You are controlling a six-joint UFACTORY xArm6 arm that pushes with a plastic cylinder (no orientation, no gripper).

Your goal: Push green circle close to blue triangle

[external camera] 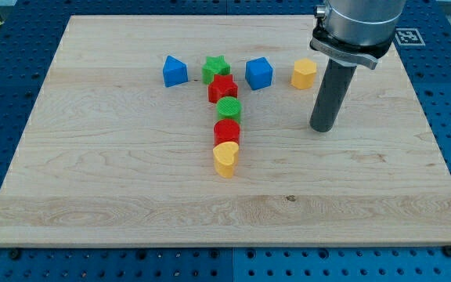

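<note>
The green circle [229, 109] sits in the middle of a column of blocks, below a red star [222, 88] and above a red circle [227, 131]. The blue triangle [174, 71] stands at the upper left of the group, apart from the green circle. My tip [322, 128] rests on the board to the right of the column, well clear of the green circle and touching no block.
A green star [216, 67] tops the column and a yellow heart [225, 160] ends it. A blue cube [259, 74] and a yellow hexagon [304, 74] lie at upper right, above my tip. The wooden board [92, 180] sits on a blue perforated table.
</note>
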